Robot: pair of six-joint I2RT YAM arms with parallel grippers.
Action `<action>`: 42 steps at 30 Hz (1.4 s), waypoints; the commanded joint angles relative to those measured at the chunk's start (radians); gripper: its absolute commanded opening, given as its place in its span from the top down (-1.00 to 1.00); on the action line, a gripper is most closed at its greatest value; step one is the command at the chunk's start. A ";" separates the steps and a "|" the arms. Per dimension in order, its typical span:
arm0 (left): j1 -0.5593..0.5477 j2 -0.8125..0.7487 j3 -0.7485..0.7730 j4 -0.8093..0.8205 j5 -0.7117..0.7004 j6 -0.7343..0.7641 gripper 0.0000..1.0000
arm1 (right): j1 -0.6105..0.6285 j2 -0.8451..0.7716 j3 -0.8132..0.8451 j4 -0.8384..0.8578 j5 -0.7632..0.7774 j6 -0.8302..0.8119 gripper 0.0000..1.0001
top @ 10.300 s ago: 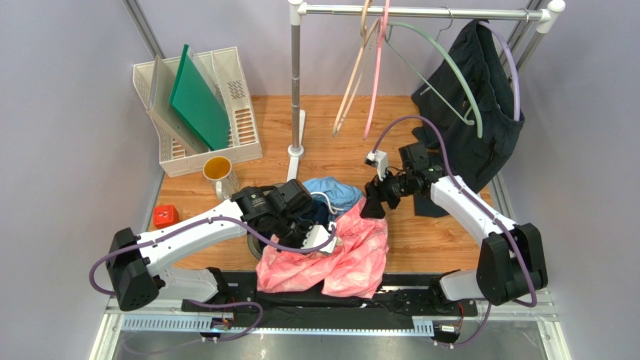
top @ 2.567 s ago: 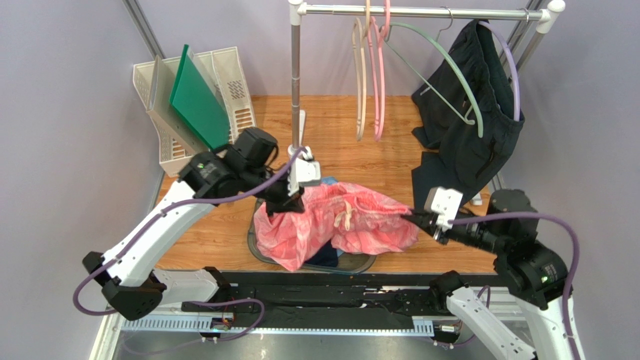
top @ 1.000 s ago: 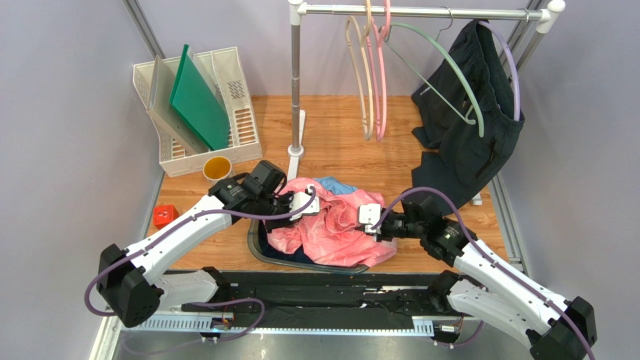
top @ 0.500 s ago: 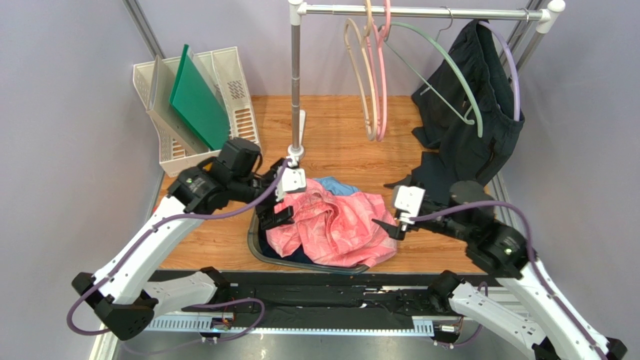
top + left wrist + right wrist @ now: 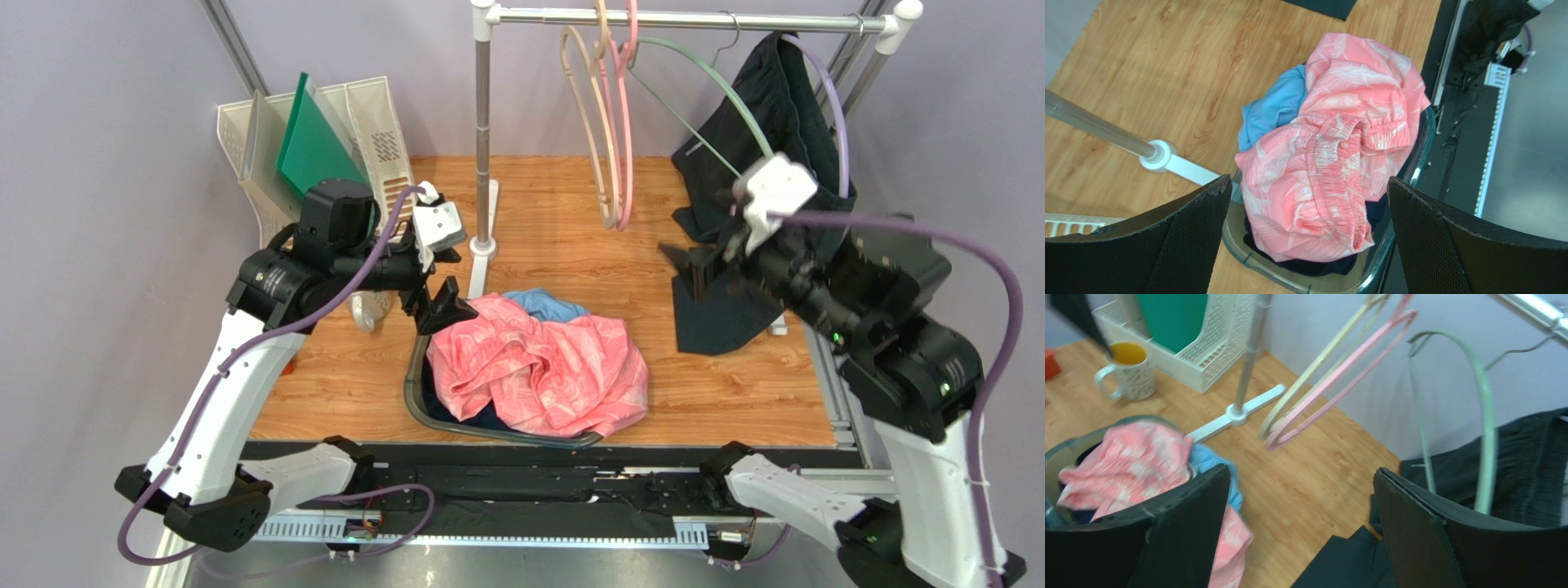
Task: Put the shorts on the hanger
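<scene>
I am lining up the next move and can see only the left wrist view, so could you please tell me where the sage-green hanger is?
Observer: The hanger hangs from the rail at the back right, bare, with nothing on it.
Operator: Thank you. What is the right gripper doing?
Observer: The right gripper is open and empty, held high and pointed toward the hanger, with a gap between them.
Operator: Is anything crowding that hanger?
Observer: A beige hanger and a pink hanger hang to its left. A dark garment on a lilac hanger hangs close on its right.
</scene>
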 commanded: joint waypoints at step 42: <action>0.043 -0.039 -0.068 0.077 0.070 -0.103 -0.94 | -0.691 0.379 0.110 0.091 -0.494 0.105 1.00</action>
